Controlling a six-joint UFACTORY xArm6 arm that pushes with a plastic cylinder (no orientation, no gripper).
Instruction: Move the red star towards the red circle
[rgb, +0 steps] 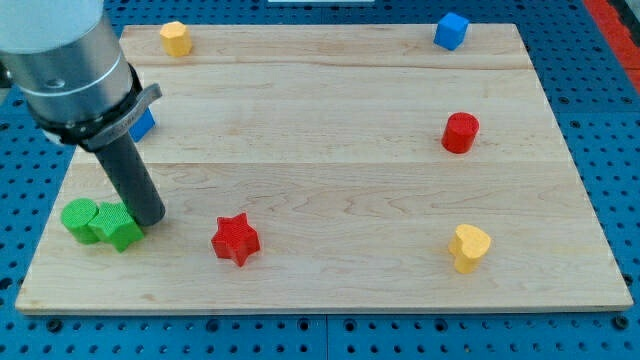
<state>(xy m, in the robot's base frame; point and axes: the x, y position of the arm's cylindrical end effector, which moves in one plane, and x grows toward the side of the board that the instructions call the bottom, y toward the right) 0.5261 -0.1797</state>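
Observation:
The red star (236, 239) lies on the wooden board at the lower left of centre. The red circle (461, 132) stands far off at the view's right, above the board's middle height. My tip (149, 218) rests on the board to the left of the red star, about a star's width and a half away, touching or almost touching the right side of a green block (119, 227).
A second green block (79, 218) sits left of the first. A blue block (141, 124) is partly hidden behind the arm. A yellow block (176, 38) is at top left, a blue cube (451, 30) at top right, a yellow heart (469, 247) at lower right.

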